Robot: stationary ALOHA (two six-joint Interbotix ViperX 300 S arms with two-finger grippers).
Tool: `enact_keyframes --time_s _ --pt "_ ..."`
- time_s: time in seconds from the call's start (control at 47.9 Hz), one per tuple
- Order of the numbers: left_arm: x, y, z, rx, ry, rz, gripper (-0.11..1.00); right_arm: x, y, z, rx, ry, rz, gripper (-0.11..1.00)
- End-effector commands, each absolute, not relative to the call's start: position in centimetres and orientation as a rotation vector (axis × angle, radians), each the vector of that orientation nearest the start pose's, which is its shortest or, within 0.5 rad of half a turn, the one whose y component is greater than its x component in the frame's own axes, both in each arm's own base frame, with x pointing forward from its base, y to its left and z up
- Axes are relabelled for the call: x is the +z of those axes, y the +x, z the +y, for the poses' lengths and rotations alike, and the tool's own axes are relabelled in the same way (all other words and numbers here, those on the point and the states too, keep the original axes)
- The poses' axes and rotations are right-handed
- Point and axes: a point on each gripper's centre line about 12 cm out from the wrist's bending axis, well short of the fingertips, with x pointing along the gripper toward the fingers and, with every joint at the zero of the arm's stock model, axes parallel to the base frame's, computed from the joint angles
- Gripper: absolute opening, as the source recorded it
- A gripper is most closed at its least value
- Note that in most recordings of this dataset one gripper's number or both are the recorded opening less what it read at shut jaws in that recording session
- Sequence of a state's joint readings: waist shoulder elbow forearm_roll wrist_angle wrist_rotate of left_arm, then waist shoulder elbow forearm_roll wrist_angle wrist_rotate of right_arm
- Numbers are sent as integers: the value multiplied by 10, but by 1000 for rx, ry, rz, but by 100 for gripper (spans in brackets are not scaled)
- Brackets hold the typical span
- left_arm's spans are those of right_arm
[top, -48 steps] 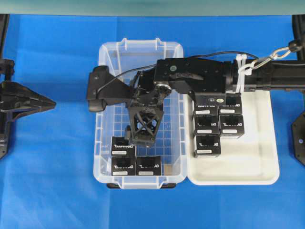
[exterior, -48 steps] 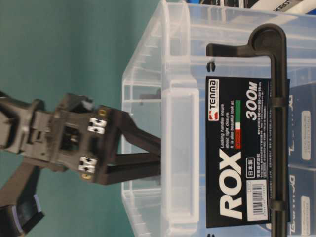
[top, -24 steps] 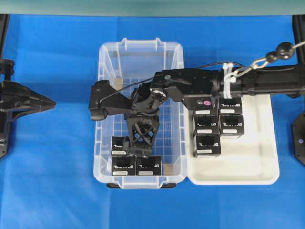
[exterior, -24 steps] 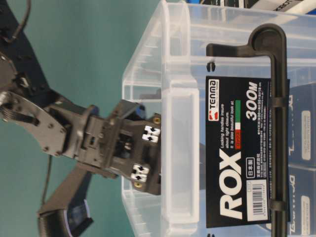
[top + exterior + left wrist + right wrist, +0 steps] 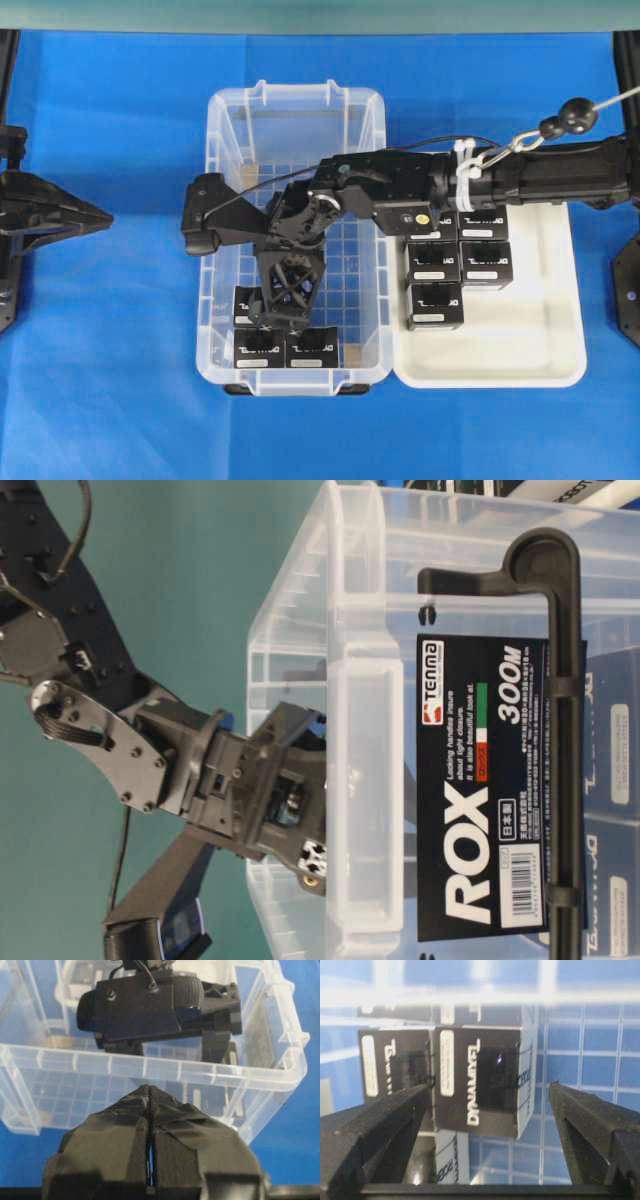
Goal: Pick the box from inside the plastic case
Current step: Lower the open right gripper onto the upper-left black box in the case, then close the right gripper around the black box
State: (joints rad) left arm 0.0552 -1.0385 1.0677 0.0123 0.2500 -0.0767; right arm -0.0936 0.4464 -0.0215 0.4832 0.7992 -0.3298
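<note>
Even, bright light from above; the white tray (image 5: 520,350) looks washed out. Glare whitens the plastic case (image 5: 470,995) rim in the right wrist view, and near black fingers (image 5: 375,1130) blur.

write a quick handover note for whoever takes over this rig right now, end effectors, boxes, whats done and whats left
Right end effector: open, down inside the plastic case, pads either side of a box, not gripping.
Left end effector: shut, parked outside the case on the left.
Three boxes in the case's near end; five sit in the white tray.
Done: reach lined up.
Left: close, lift the box out.
</note>
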Motion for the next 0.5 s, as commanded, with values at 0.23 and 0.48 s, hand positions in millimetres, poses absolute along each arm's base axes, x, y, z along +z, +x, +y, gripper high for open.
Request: enact_keyframes --time_s 0.23,0.48 --pt "300 184 11 70 -68 251 -4 134 507 -3 212 274 1149 99" --pt "297 184 11 70 -69 262 -4 122 508 -2 210 274 1168 99"
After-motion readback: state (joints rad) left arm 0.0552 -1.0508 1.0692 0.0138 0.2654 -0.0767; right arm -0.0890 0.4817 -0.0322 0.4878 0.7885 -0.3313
